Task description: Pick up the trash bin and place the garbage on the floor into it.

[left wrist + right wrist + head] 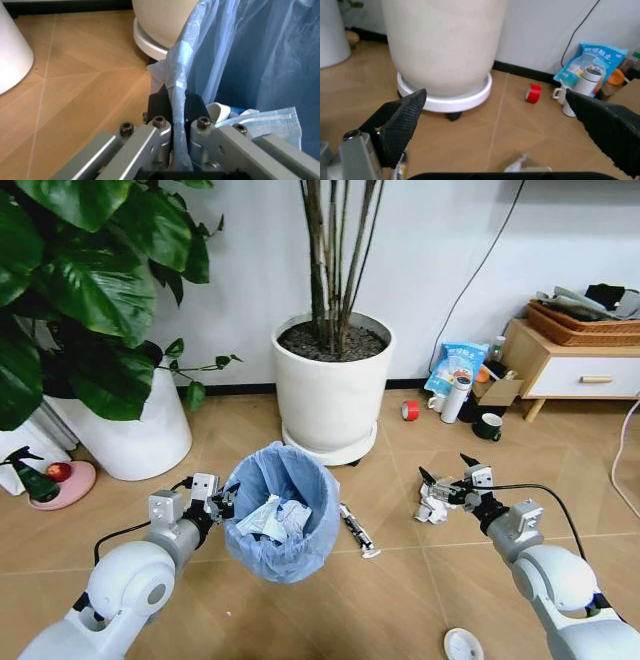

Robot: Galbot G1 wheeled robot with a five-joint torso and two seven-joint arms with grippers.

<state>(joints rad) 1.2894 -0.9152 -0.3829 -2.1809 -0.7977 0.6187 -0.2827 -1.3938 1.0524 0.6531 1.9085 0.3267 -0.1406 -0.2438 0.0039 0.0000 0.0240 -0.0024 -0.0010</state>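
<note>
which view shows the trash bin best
The head view: the whole trash bin shows, blue liner open, litter inside, its rim held by the left end effector. The left wrist view gives a close-up of the liner pinched between the fingers. The right wrist view faces a plant pot.

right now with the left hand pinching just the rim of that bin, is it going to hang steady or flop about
The small round bin lined with crinkly light-blue plastic probably feels light: it holds just a face mask and other light litter. The left hand is shut on one side of the rim, so it may tilt or swing. The thin liner between the fingers could slip or crumple.
</note>
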